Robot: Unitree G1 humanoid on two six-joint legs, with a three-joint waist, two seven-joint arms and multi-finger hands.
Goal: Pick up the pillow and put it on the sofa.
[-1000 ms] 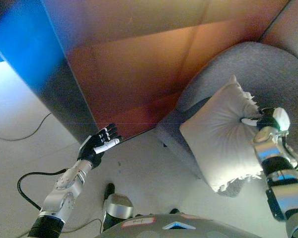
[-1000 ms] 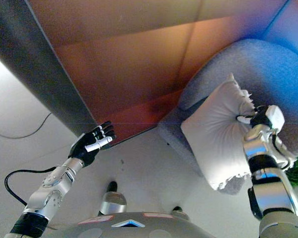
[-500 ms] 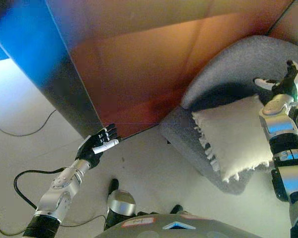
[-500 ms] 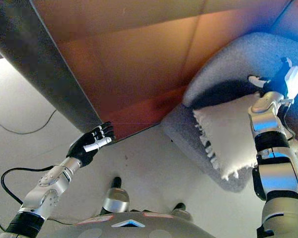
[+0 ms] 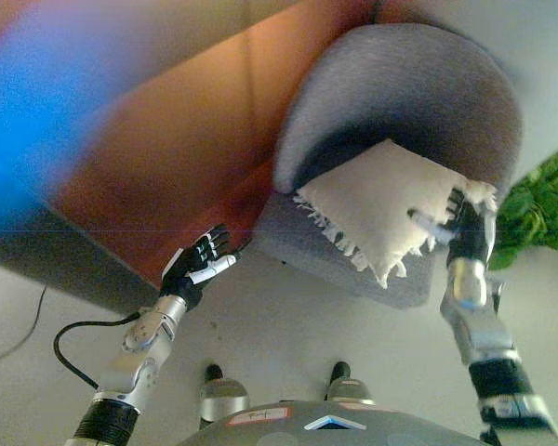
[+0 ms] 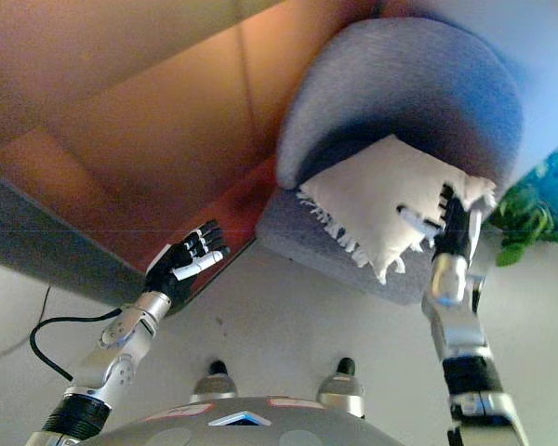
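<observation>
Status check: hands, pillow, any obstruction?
Left hand open, idle by the orange-brown wall panel. Right hand open at the cream fringed pillow. Pillow lying on the grey round sofa seat. Nothing in the way.

One pillow (image 5: 381,212) is counted, one grey sofa (image 5: 418,93), one green plant (image 5: 537,206) and one reddish-brown panel (image 5: 167,158). Two robot hands are seen: the left robot hand (image 5: 200,269) and the right robot hand (image 5: 465,232).

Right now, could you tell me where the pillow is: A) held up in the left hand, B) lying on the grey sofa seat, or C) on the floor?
B: the pillow lies on the seat of the grey sofa, its fringed edge toward the front.
</observation>
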